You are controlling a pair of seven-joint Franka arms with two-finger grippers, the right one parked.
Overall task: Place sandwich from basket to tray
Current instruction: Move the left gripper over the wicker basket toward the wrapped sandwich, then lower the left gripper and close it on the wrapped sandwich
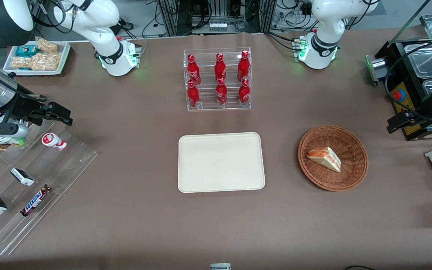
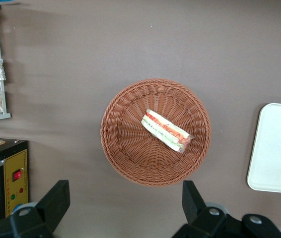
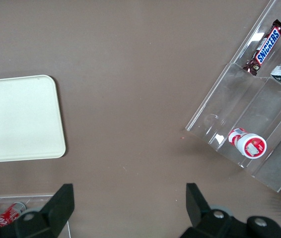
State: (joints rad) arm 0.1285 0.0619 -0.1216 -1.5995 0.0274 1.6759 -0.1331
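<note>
Basically nothing done yet: sandwich [image 2: 166, 131] sits in the wicker basket [image 2: 125, 148], cream tray [image 1: 221, 162] beside it is bare, left gripper [image 2: 125, 203] hovers above the basket with fingers spread, holding nothing; grasp, lift, transfer all remain.

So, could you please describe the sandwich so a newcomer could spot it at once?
Beside the cream tray, toward the working arm's end, sits a round wicker basket. The sandwich lies in it: a pale triangular wedge with orange-green filling. The open claw hovers above.

Brown table [image 1: 133, 210] carries tray [image 1: 221, 162], basket [image 1: 354, 176], bottle rack [image 1: 218, 78]; pincer [image 2: 125, 208] hovers above.
</note>
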